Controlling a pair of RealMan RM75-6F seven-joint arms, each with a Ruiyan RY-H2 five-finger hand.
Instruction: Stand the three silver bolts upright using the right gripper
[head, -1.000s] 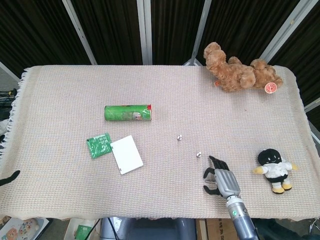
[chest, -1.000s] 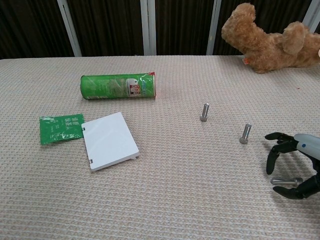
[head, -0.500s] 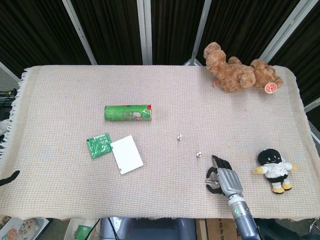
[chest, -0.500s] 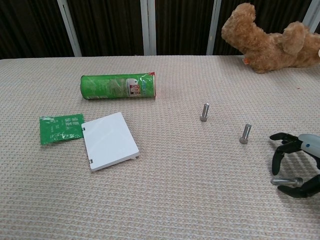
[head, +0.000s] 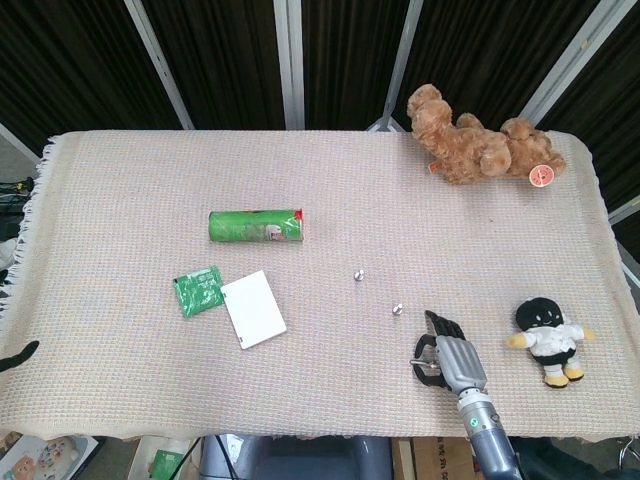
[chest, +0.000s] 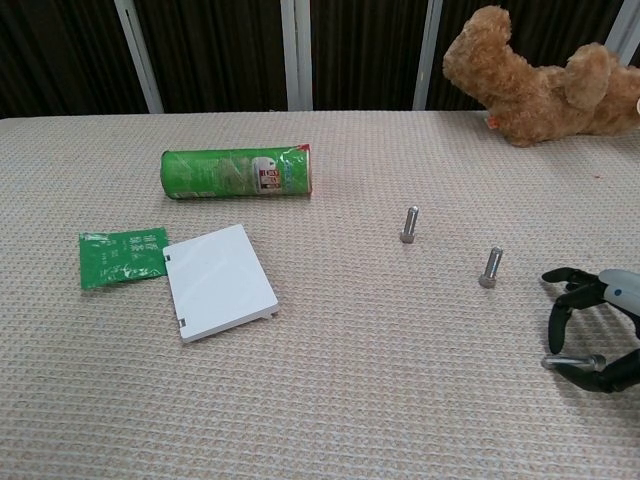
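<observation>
At the far left edge of the head view a dark fingertip of the left hand (head: 20, 354) pokes in just beyond the cloth's fringe; too little of it shows to tell how its fingers lie. The woven cloth (head: 120, 200) covers the table (head: 90, 430) nearly to its rim, and a wide stretch of it on the left side holds nothing but weave.

A green packet (chest: 122, 255) lies flat with a white card (chest: 219, 280) touching its right edge, the card's corner overlapping it. Behind them a green canister (chest: 238, 173) lies on its side, parallel to the front edge, apart from both. Open cloth runs between this group and the bolts.

Right of centre, the rear bolt (chest: 410, 224) stands upright on its head, and the middle bolt (chest: 490, 267) stands upright nearer the front and further right, well apart from it. The third bolt (chest: 572, 361) lies on its side close to the front edge, inside the curl of the right hand (chest: 600, 330). The hand's dark fingers arch down over it and the thumb sits beneath; the fingers are apart, though whether they pinch the bolt cannot be told.

A black-and-white plush (head: 548, 340) sits just right of that hand, near the cloth's right edge. A brown teddy bear (chest: 535, 80) lies along the far right corner.
</observation>
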